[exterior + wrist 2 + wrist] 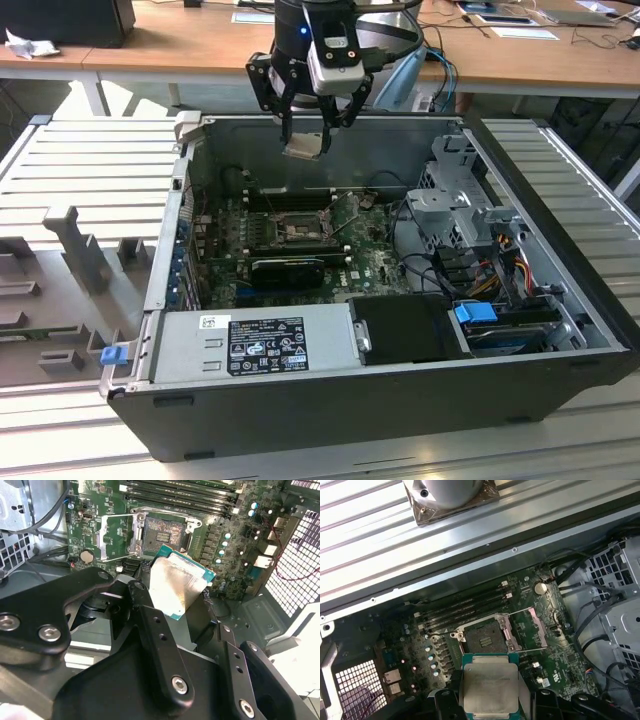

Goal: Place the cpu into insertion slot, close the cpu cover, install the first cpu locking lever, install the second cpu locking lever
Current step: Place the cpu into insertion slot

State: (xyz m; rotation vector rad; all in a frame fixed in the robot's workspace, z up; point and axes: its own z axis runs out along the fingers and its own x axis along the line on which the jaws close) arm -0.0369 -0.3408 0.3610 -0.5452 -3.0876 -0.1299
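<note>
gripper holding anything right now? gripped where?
Yes. The gripper holds the cpu, pinched by two opposite side edges, metal face exposed, raised clear of the insertion slot.

Open computer case, power supply, memory slots

Wooden desks strewn with papers stand behind a ribbed grey metal worktable in bright light.

The hand is matte black, its jointed fingers built of flat links pinned with silver screws, with a silver-grey camera block and a small blue light just above the hand on the dark wrist.
</note>
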